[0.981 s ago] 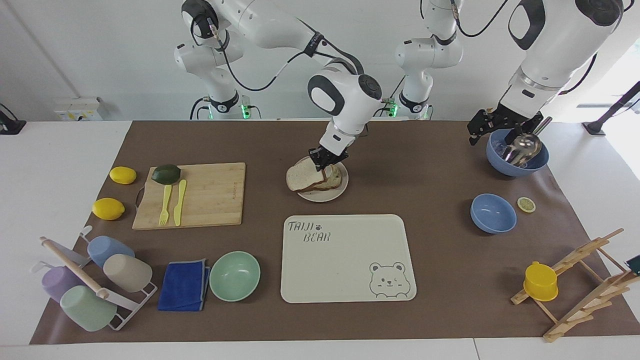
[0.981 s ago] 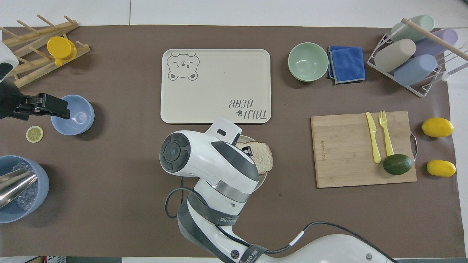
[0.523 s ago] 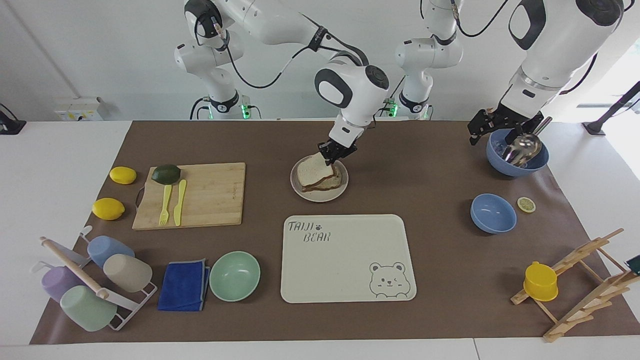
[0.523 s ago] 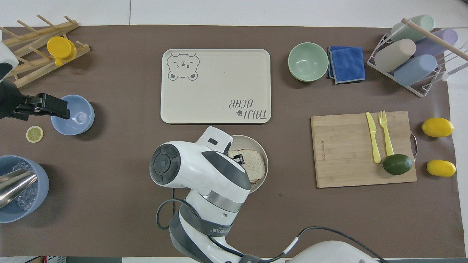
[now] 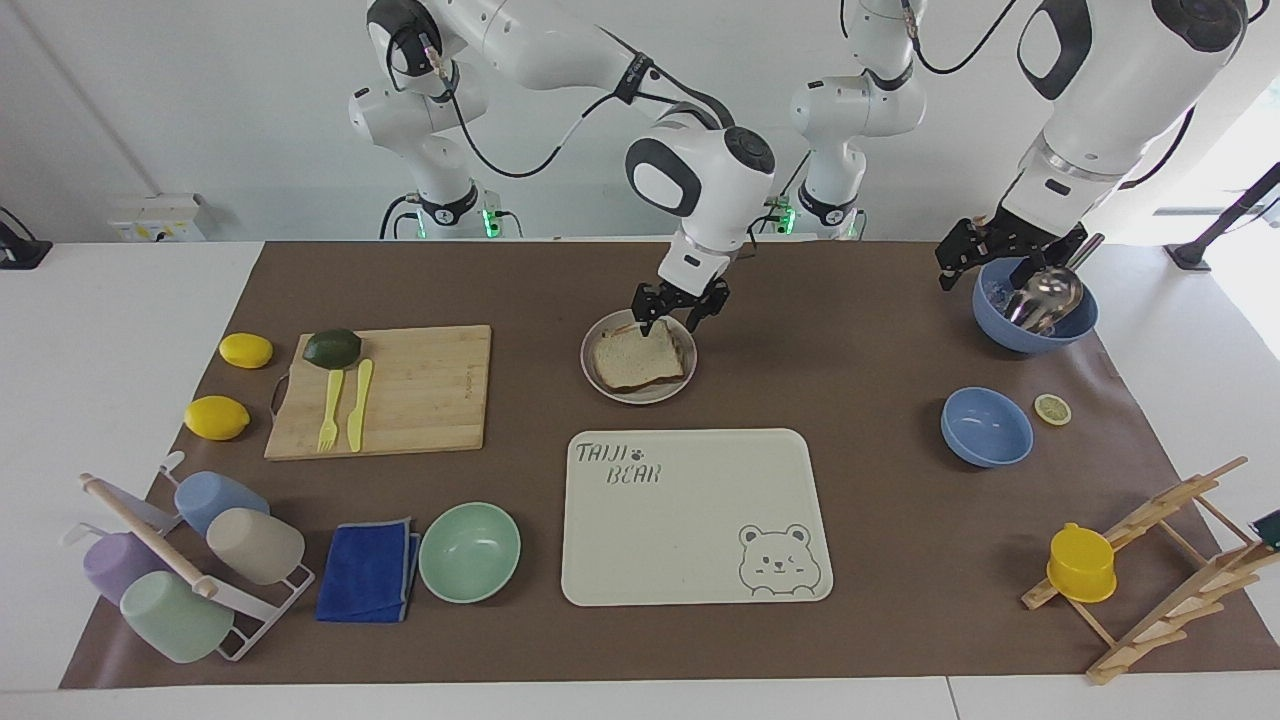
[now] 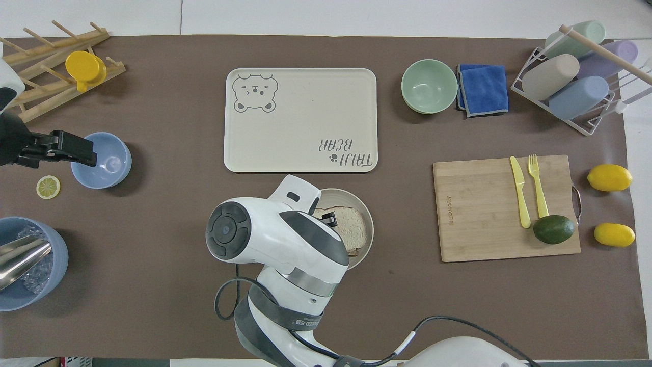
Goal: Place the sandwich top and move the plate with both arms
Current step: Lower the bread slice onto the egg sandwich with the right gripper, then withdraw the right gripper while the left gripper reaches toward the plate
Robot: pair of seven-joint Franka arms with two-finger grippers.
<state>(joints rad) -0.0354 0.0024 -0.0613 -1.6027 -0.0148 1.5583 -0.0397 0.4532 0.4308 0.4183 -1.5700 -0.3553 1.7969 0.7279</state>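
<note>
Right gripper [image 5: 680,313] hangs just above the plate's robot-side rim, fingers spread wide, holding nothing. Sandwich top [image 5: 637,357] lies flat on the stack below it, on the plate [image 5: 640,394], free of the fingers. In the overhead view the right arm's wrist covers part of the plate [image 6: 368,224]; the sandwich top [image 6: 352,228] shows beside it.

Plate sits mid-table, just nearer to the robots than the cream bear tray [image 5: 690,520]. Wooden cutting board [image 5: 400,390] with yellow fork, knife and an avocado lies toward the right arm's end; two lemons past it.

Left gripper [image 5: 975,255] waits high over the smaller blue bowl, at the left arm's end; cannot tell whether its fingers are apart or closed. Smaller blue bowl [image 5: 985,428] and a lemon slice [image 5: 1052,409] lie farther from the robots than the big blue bowl with a metal scoop.
</note>
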